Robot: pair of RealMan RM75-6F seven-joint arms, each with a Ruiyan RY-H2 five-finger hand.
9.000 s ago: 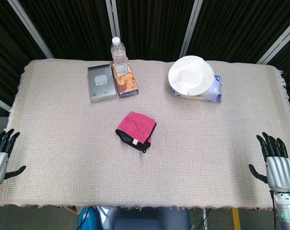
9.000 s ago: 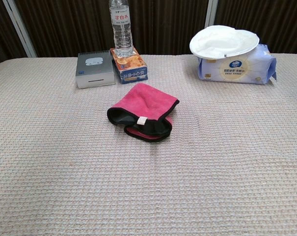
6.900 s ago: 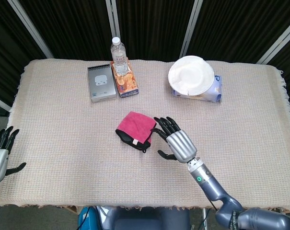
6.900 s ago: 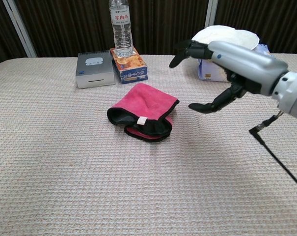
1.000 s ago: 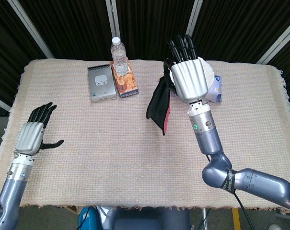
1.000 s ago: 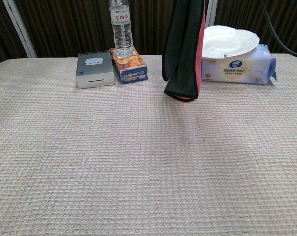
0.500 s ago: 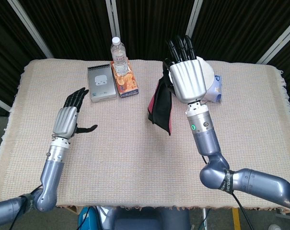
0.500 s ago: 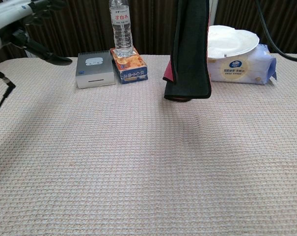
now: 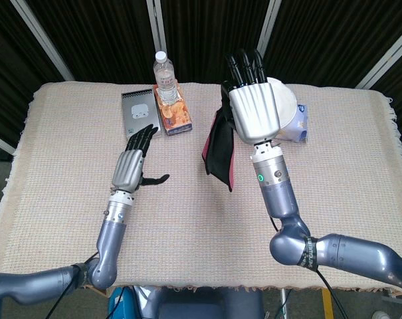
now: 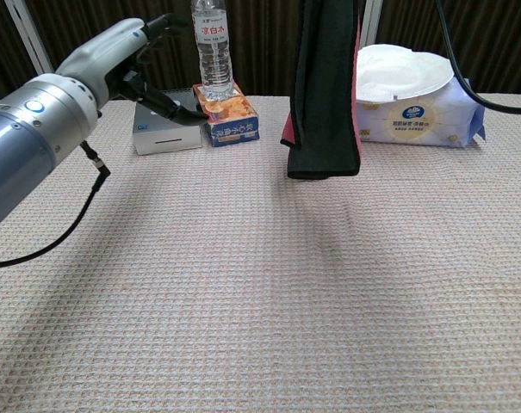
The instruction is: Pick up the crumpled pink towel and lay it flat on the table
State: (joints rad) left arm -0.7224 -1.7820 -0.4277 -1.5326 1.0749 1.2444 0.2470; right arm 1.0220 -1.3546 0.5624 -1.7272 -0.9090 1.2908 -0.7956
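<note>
**Towel aloft, second hand closing in**

Right hand (image 9: pixel 252 113) pinched the pink towel (image 9: pixel 218 148), which hung limp above the table (image 9: pixel 68 119). Left hand (image 9: pixel 131 165) hovered with fingers apart, empty. The unfolding looked next, calling for a grab at a free corner

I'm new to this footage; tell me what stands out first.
The towel hangs in the air over the middle of the table, held up by the right hand. The left hand hovers empty to its left, fingers apart.
</note>
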